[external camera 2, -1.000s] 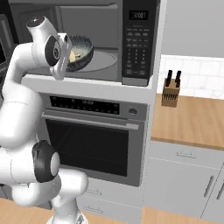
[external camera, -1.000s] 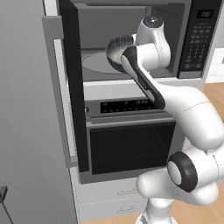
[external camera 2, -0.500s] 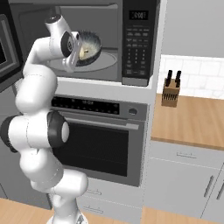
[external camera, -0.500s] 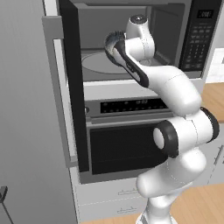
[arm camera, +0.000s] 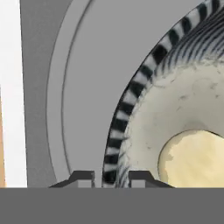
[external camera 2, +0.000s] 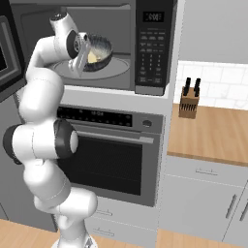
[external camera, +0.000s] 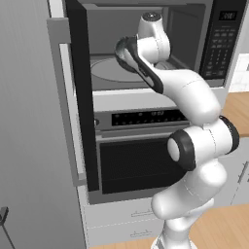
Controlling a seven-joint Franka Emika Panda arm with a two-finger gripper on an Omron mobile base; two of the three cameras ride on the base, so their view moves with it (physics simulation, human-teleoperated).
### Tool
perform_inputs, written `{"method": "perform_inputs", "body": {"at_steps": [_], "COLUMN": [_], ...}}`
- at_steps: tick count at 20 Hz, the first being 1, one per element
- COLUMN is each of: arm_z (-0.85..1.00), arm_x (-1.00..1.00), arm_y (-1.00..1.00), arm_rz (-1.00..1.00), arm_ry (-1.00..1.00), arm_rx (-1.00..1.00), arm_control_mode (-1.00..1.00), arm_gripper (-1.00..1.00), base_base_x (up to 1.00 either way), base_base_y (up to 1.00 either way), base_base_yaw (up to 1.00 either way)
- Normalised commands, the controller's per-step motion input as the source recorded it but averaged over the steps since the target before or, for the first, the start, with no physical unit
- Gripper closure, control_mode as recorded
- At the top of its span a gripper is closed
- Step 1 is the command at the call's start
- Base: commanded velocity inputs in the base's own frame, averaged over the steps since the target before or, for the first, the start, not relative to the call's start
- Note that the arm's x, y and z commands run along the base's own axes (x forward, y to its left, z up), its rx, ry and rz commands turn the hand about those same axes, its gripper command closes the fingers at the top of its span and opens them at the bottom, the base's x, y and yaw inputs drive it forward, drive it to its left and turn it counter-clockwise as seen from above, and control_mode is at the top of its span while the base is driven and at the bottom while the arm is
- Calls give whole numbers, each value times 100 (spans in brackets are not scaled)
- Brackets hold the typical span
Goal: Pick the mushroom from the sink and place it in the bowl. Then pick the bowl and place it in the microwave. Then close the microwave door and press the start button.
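Down at the claw [arm camera: 111,175] itself, the hand view had the two dark tips straddling the bowl [arm camera: 183,87] at its ribbed rim, one tip outside, one inside, and whether they were pinching it or had just let go could not be told from that angle. Beside them, the mushroom [arm camera: 192,159] lay pale and round on the bowl's flecked floor, so the first part of the job looked done. Under the bowl was the grey turntable [arm camera: 87,87], close beneath the rim. Pulling back to the right base view, the bowl sat level on the turntable inside the microwave [external camera 2: 150,48]; a second earlier it had been tilted, already inside over the turntable, and half a second earlier it was still not yet flat. That read as the set-down happening, with release and retreat the likely next call. Over in the left base view, the microwave door [external camera: 78,97] stood swung wide, waiting to be shut, and furthest off, the button panel went unpressed.
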Motion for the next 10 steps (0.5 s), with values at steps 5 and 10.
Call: {"method": "perform_inputs", "body": {"at_steps": [5,10], "arm_z": [-1,0], "arm_x": [-81,-100], "arm_y": [0,-2], "arm_rz": [2,9], "arm_ry": [-27,-35], "arm_rx": [0,0], "arm_control_mode": [-100,-100], "arm_gripper": [-100,-100], "base_base_x": [0,0], "base_base_y": [0,0], "base_base_yaw": [0,0]}}
